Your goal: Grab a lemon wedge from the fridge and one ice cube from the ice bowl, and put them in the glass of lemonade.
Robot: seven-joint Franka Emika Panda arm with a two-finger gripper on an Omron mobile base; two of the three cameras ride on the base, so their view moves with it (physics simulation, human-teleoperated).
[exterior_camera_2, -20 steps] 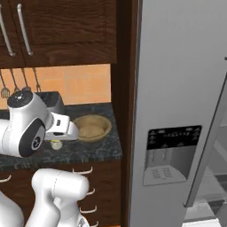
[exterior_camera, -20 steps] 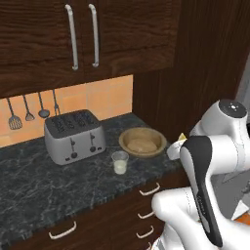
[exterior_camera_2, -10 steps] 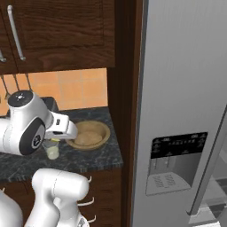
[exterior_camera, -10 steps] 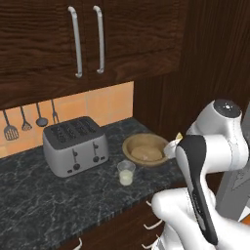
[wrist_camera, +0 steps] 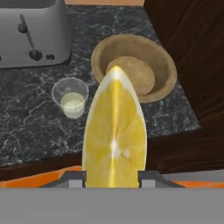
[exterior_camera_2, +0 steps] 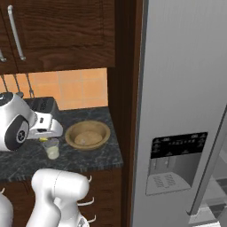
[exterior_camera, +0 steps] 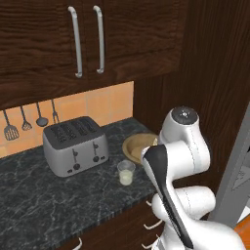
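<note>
Clamped between the fingertips of the gripper (wrist_camera: 113, 177), the lemon wedge (wrist_camera: 113, 135) is seen in the hand view as a bright yellow slice with a pale rind edge, a white central line and faint segment lines, its tip pointing up. It is held above the dark marbled counter (wrist_camera: 30, 127), with the glass of lemonade (wrist_camera: 70, 98) beyond it to the left and the ice bowl (wrist_camera: 162, 61) beyond it to the right. In the right base view, the gripper (exterior_camera_2: 48, 136) is found higher up than the glass of lemonade (exterior_camera_2: 52, 148) and still short of it, beside the ice bowl (exterior_camera_2: 88, 134). A grey toaster (exterior_camera: 75, 145) is placed behind the glass, and the fridge (exterior_camera_2: 186, 106) stands to the right.
</note>
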